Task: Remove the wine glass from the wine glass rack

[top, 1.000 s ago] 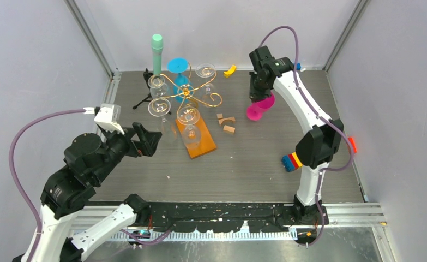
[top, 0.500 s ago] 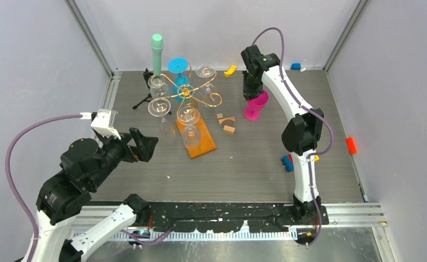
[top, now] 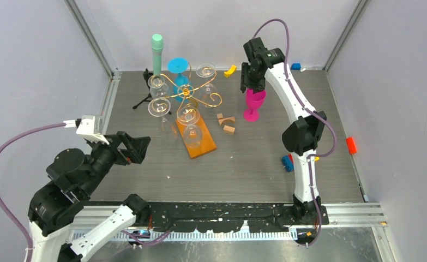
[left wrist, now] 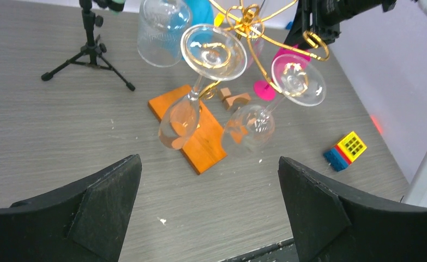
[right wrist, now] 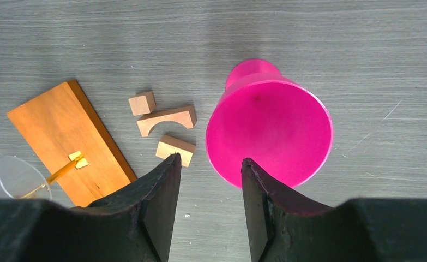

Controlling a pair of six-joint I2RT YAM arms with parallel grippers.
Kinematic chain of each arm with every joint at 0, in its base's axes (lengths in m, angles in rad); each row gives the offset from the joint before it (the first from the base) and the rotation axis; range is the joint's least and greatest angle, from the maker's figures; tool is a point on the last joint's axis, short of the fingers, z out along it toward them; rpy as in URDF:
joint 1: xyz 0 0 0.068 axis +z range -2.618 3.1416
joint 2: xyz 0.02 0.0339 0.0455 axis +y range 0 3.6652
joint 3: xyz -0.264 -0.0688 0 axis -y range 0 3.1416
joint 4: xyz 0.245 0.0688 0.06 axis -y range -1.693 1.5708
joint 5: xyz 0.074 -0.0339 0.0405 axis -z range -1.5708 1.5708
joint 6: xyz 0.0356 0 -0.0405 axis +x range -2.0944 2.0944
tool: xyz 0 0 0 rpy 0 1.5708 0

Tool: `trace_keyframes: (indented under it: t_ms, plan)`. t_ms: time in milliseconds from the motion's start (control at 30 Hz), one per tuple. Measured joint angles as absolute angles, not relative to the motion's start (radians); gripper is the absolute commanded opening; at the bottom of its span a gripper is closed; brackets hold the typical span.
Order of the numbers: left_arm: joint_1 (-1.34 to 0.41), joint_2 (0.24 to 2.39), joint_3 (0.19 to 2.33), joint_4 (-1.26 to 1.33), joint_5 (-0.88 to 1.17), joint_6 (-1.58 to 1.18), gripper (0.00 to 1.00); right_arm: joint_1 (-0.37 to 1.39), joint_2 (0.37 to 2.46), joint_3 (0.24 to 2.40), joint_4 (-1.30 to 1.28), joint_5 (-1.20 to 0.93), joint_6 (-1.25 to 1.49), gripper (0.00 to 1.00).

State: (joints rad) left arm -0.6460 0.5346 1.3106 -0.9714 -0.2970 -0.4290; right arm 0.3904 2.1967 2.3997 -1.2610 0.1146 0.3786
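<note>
right end effector (right wrist: 210, 160), jaws parted, hung just above the upright pink wine glass (right wrist: 268, 131) on the bench (right wrist: 364, 54), near the wine glass rack (right wrist: 64, 131).

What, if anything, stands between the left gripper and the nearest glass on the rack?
Nothing visible. Only bare table lies between the open left gripper and the nearest glass hanging on the rack; the tripod stands off to one side.

The wine glass rack (top: 200, 143) stands on the table (top: 244, 164) left of centre, with wine glasses (top: 159, 106) hanging from its arms. The tripod (top: 147, 87) sits at its 10 o'clock. 3 wooden blocks (top: 227, 122) lie just beside it at 3 o'clock, and the goblet (top: 253, 103) stands upright beyond them.
</note>
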Motion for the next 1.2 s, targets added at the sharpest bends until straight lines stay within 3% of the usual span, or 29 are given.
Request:
trace_keyframes:
  t_ms: [200,500,667,800,900,1200]
  plan:
    - [-0.646,0.504,1.262,-0.908,-0.316,-0.415,1.0,0.39,2.053,2.229,-1.19,0.11,0.365,0.52]
    - [-0.646,0.592,1.256,-0.888,-0.416,-0.498,1.0,0.39,1.497,1.724,-0.98,0.061,0.426,0.6]
    - [-0.646,0.7,1.262,-0.823,-0.335,-0.585,1.0,0.39,1.25,1.534,-0.855,-0.066,0.519,0.61]
    - [-0.646,0.748,1.263,-0.768,-0.25,-0.635,1.0,0.391,1.156,1.376,-0.693,-0.258,0.636,0.64]
    - [-0.646,0.76,1.262,-0.731,-0.213,-0.667,1.0,0.41,1.097,1.168,-0.418,-0.438,0.845,0.66]
    - [-0.646,0.694,1.201,-0.684,-0.217,-0.701,1.0,0.646,1.118,1.052,-0.012,-0.486,1.149,0.67]
